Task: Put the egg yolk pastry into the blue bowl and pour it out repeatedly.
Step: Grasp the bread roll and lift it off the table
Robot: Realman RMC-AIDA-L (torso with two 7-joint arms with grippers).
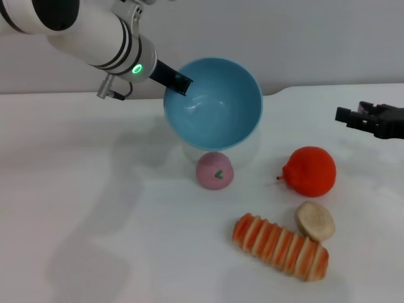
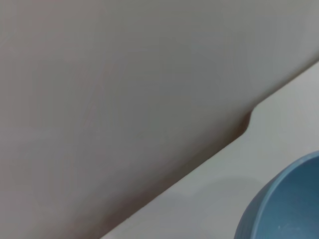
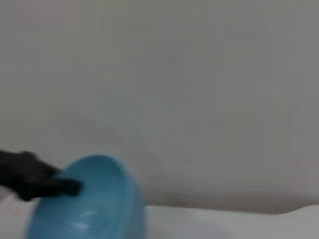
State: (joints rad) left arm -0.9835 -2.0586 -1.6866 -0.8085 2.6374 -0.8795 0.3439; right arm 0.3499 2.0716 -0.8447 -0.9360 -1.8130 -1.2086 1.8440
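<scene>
Striped bread (image 1: 281,247): nearest, long axis running left-far to right-near. Egg yolk pastry (image 1: 315,221): on the table (image 1: 95,240), touching the bread's far right side. Orange fruit (image 1: 310,171) and pink bun (image 1: 214,170): beyond. Blue bowl (image 1: 213,104): lifted, tipped on edge, mouth facing the camera, nothing inside. Left gripper (image 1: 178,83): clamped on its rim. Right gripper (image 1: 353,117): idle far right; jaws part open. Right wrist view shows the bowl (image 3: 89,199) side-on.

Three cameras, one shared bowl

Head view looks down from above on the blue bowl (image 1: 213,104) clamped by the left gripper (image 1: 179,82); both wrist views face the wall, catching that bowl low.
</scene>
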